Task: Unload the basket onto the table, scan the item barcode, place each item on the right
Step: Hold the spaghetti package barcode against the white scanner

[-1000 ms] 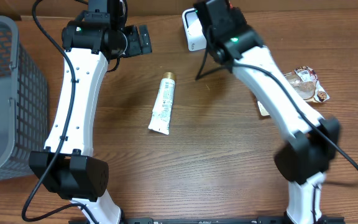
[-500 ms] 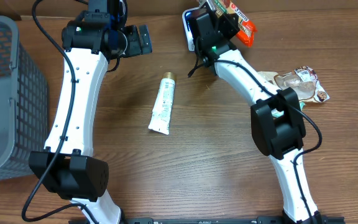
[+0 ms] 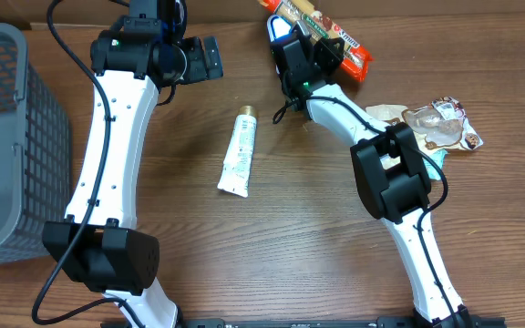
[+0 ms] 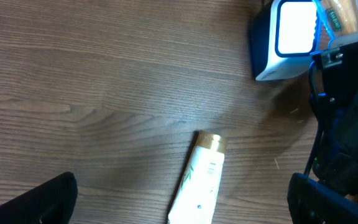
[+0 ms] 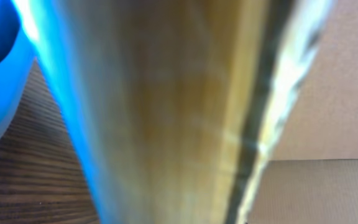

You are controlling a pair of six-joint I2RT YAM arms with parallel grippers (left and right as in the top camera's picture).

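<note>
Snack bar (image 3: 349,50) clamped in right gripper (image 3: 320,41), held right over the lit scanner (image 4: 291,31), blue glow along its edge. Likely so the barcode faces the window. Left gripper (image 3: 205,58) jaws apart, empty, parked well left, out of the way. Counts: one bar, one scanner, one tube (image 3: 238,153) near-left of the right gripper, one basket (image 3: 7,137) far left. Packet pile (image 3: 440,123) to its right, number unclear.

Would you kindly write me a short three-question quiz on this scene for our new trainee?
1. True or false: the left gripper is shut on the white tube.
2. What does the right gripper hold? A) a snack bar B) a spoon C) a cup
3. Fill in: the grey basket stands on the ____ arm's side of the table.
Key: 1 false; 2 A; 3 left.
</note>
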